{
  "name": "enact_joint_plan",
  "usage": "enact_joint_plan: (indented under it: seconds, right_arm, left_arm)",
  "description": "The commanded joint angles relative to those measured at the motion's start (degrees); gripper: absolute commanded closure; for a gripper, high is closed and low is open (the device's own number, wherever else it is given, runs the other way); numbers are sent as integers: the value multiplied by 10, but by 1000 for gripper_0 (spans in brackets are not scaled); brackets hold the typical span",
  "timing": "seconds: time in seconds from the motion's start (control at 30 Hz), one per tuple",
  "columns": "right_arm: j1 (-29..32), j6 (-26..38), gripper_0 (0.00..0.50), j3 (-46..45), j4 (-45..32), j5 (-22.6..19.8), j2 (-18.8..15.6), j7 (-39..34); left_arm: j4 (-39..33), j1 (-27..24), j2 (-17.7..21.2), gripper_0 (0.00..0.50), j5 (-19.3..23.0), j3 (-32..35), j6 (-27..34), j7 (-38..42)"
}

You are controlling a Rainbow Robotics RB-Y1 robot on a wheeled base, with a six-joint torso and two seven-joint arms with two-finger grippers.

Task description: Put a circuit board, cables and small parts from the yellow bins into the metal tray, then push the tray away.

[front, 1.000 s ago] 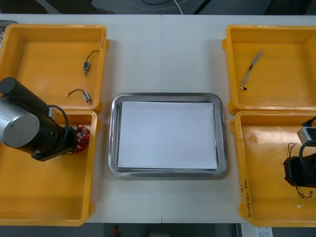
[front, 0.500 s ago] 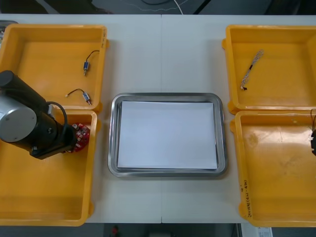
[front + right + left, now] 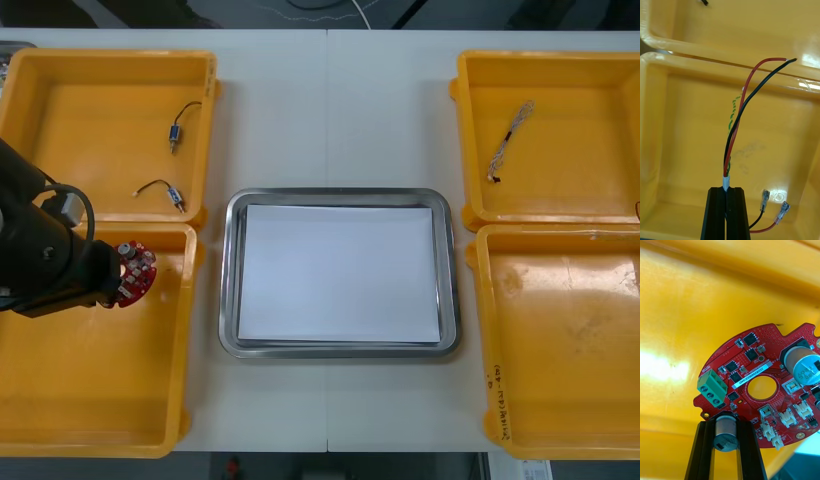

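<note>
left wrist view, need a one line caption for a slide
Left gripper shut on a capacitor of a round red circuit board, held over a yellow bin.

Electronics lab workstation: light table (image 3: 330, 110), sorted bins (image 3: 90, 120) at frame left and right with a board (image 3: 133, 272) and cables (image 3: 510, 135), tray (image 3: 340, 196) at centre.

From above, the front camera looks steeply down on the light table (image 3: 330, 100), four yellow plastic bins (image 3: 100, 400) and rectangular metal tray (image 3: 229, 270). The wrist cameras sit close behind the black left claw (image 3: 725, 423) and right claw (image 3: 727, 189), each facing a bin. Front and left wrist views share the round red circuit board (image 3: 760, 378).
</note>
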Motion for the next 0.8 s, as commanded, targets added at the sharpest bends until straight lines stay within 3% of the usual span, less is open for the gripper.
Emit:
enact_joint_plan:
  seconds: [0.03, 0.17, 0.4, 0.63, 0.8]
  right_arm:
    - [-13, 2, 500, -5, -25, -38, -36, 10]
    - [-16, 2, 500, 6, -31, -58, -51, 13]
    - [-39, 2, 500, 55, -41, -62, -79, 16]
    - [-67, 2, 500, 94, -42, -60, -82, 19]
    - [-74, 2, 500, 97, -42, -64, -82, 24]
  left_arm:
    - [-39, -17, 41, 498, 33, 38, 19, 45]
    - [-60, -28, 45, 498, 38, 38, 44, 42]
    - [-65, -75, 50, 498, 97, 26, 62, 34]
    - [-68, -168, 42, 498, 111, -58, 82, 34]
    - [-44, -237, 0, 496, 109, -126, 82, 33]
